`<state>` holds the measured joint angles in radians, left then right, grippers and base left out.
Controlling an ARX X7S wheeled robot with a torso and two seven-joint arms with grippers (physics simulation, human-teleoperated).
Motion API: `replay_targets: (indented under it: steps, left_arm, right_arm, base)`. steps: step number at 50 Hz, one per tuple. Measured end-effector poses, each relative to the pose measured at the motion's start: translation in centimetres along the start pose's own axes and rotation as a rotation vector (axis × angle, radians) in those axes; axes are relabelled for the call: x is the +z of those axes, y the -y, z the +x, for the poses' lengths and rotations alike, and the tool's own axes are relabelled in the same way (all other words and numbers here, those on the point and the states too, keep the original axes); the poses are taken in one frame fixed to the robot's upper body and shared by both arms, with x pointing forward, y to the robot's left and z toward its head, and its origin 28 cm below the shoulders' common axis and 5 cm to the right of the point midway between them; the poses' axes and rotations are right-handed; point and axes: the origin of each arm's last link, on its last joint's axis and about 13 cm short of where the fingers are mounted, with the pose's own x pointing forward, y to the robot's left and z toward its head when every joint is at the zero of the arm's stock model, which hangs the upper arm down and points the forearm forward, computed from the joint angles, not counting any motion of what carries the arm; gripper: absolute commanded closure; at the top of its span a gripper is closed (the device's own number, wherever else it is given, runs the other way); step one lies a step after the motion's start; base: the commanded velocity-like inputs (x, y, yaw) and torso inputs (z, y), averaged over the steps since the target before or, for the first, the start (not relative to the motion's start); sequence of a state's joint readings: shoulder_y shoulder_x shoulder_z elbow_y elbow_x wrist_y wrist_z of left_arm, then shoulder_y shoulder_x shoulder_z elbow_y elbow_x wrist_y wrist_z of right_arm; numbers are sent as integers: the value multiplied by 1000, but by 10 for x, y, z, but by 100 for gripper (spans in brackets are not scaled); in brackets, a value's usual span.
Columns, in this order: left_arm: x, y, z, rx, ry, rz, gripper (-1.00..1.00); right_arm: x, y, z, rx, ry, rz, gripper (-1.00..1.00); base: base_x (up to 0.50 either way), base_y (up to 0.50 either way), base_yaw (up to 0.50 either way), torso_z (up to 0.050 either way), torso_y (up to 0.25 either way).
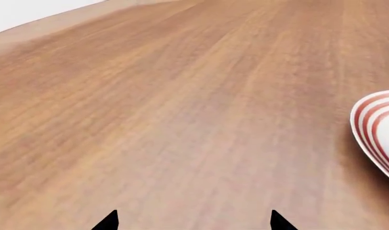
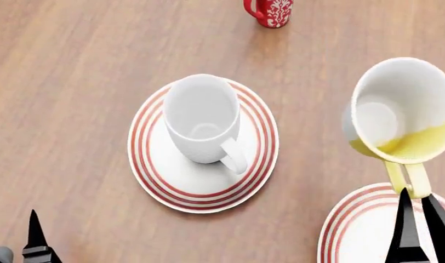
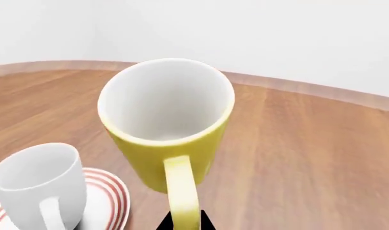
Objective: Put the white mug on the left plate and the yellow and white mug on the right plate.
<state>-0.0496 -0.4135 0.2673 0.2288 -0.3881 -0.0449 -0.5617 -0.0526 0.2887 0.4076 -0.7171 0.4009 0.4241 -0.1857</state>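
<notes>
Warm brown wood grain runs across the table [image 2: 76, 82], with a pale wall behind its far edge in my right wrist view; the white mug [image 2: 203, 119] stands upright on the left plate [image 2: 150, 164], its handle turned toward the near edge; my right hand [image 2: 418, 211] is clamped on the yellow handle of the yellow and white mug [image 2: 401, 112], which hangs in the air, its mouth tipped toward my head camera, above the far rim of the right plate [image 2: 354, 230] at the near edge; a red mug [image 2: 270, 11] with a white pattern sits well apart toward the far edge; my left hand [image 1: 194, 221] is spread open over bare wood, holding nothing, beside the left plate's rim.
</notes>
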Motion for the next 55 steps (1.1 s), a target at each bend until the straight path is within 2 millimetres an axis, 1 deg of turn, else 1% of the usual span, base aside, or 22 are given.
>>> replay_targets:
  steps: [12, 23, 42, 55]
  left_arm:
    - [0, 0, 1, -1, 3, 1, -100]
    - [1, -1, 1, 0, 4, 0, -100]
    - [2, -1, 0, 0, 5, -1, -100]
    - [3, -2, -1, 0, 6, -1, -100]
  right_arm:
    - [7, 2, -27, -11, 4, 1, 100]
    - [9, 2, -48, -24, -1, 3, 100]
    - [5, 6, -88, -63, -36, 12, 100]
    - [2, 8, -105, -93, -101, 6, 100]
  base:
    - [0, 0, 0, 0, 0]
    - [0, 0, 0, 0, 0]
    - [0, 0, 0, 0, 1]
    - [0, 0, 0, 0, 0]
